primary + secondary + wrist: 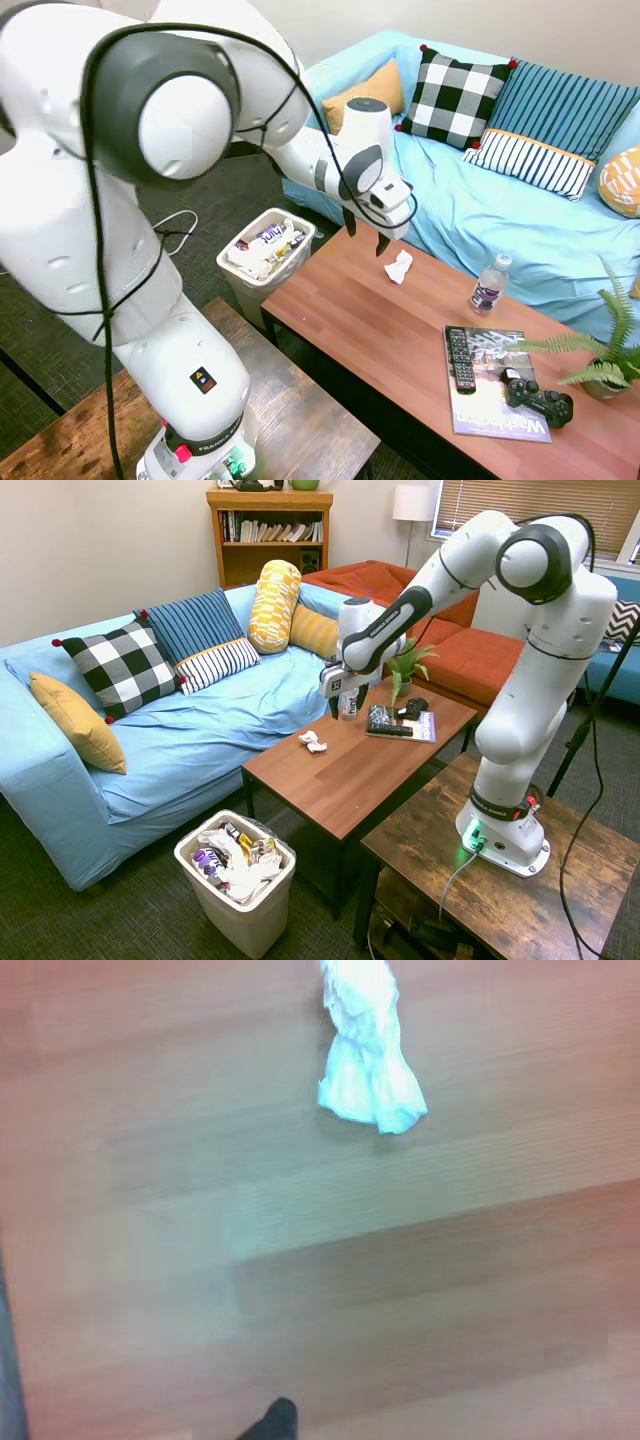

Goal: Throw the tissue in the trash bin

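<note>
tissue (398,266) on table (400,340), jaws (365,235) open above

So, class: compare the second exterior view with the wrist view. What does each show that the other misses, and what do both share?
Of the two, only the second exterior view shows the tool open above the table, the bin on the floor, the sofa, the bottle and the magazine. Only the wrist view shows the tissue's crumpled folds from close by. Both show the tissue lying on the wooden table.
</note>
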{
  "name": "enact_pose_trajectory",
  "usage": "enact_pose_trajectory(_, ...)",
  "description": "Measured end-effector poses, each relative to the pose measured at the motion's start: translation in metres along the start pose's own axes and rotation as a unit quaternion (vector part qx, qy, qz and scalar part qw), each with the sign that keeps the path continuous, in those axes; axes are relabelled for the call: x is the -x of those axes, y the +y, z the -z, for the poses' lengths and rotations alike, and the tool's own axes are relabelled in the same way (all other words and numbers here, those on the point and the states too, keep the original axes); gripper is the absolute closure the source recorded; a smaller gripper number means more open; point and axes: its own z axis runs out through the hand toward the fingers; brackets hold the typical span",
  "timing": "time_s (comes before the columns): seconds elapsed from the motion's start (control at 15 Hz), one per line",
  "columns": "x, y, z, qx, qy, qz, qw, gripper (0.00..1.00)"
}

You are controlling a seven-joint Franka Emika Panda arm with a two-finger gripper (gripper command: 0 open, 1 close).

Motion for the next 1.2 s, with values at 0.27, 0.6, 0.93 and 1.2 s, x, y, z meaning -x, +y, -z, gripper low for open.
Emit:
enact_pose_trajectory(0.27, -0.050, -0.057, -0.059, 0.005, -0.001, -0.018, 0.9998, 0.00)
enact_pose_trajectory(0.6, -0.079, -0.125, -0.122, 0.028, -0.007, -0.021, 0.9994, 0.00)
enact_pose_trajectory(0.93, -0.094, -0.145, -0.174, 0.056, -0.014, -0.033, 0.9978, 0.00)
enact_pose_trajectory(1.2, -0.105, -0.143, -0.198, 0.066, -0.018, -0.046, 0.9966, 1.00)
